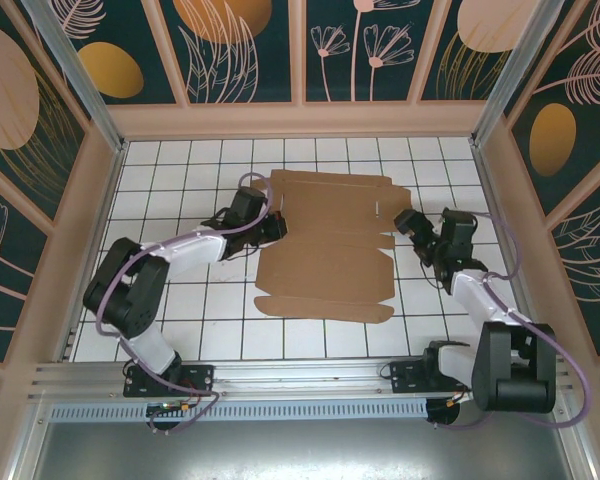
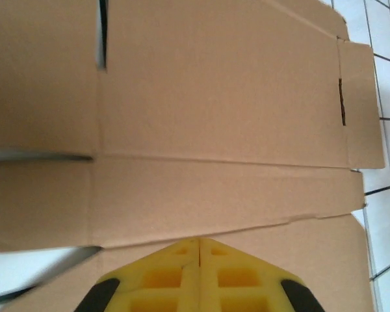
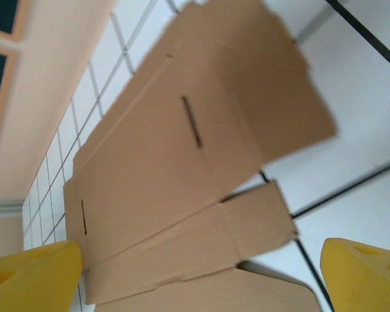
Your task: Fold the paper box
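The paper box (image 1: 325, 245) lay unfolded, flat on the tiled surface (image 1: 220, 310). The left jaws sat pressed shut at its left edge. The right jaws gaped wide and empty, just beside its right edge.

Place: I work inside a lab test cell.
Walls: floral panels (image 1: 240, 50) around me.
Floor: white grid tiles (image 1: 210, 330), aluminium rail (image 1: 300, 378).

You are not seeing any readable text, label, brand, number or sign on anything in this scene
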You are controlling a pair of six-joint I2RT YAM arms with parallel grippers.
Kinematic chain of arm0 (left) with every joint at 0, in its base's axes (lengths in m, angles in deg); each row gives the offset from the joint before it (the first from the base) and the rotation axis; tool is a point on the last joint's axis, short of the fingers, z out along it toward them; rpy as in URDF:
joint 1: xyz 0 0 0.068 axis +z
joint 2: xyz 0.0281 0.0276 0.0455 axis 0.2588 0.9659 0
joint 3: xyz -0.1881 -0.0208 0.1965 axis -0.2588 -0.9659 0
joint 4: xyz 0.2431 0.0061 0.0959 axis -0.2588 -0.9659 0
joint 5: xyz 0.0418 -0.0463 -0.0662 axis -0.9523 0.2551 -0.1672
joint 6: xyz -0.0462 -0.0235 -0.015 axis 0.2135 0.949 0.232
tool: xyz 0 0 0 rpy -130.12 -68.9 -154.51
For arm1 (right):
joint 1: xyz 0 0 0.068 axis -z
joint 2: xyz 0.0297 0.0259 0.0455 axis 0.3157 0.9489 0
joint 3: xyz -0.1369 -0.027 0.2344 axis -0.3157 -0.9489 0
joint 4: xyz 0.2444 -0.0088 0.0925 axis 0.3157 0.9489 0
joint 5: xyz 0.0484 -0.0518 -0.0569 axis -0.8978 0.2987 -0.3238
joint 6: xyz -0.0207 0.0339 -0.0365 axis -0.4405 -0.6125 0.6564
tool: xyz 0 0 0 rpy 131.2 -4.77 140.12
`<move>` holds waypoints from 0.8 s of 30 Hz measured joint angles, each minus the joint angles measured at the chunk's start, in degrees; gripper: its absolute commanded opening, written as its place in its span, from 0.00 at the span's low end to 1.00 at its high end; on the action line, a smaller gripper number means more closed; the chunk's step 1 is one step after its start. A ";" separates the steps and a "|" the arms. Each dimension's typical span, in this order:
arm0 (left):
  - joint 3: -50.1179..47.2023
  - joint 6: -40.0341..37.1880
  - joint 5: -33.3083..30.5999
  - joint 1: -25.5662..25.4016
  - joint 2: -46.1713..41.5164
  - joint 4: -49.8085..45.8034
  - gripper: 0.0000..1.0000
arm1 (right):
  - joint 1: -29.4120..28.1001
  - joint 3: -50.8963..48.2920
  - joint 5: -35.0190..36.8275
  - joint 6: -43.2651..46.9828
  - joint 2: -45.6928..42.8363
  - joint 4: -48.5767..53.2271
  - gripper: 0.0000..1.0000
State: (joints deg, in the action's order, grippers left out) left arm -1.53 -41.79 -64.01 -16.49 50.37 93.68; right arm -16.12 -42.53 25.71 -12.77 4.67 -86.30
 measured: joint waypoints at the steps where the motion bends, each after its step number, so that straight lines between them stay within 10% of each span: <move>1: 0.02 0.22 0.70 -0.09 0.92 0.42 0.00 | 0.48 -0.72 -0.98 -1.66 0.94 -0.98 0.92; 24: 3.34 0.39 -0.42 -0.13 11.19 -1.03 0.00 | 1.03 -7.37 -5.77 -26.67 22.91 -38.53 0.66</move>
State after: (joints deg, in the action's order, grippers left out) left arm 1.82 -41.40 -64.43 -16.62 61.56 92.65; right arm -15.09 -49.90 19.94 -39.44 27.57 -124.83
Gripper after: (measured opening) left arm 0.051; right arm 0.680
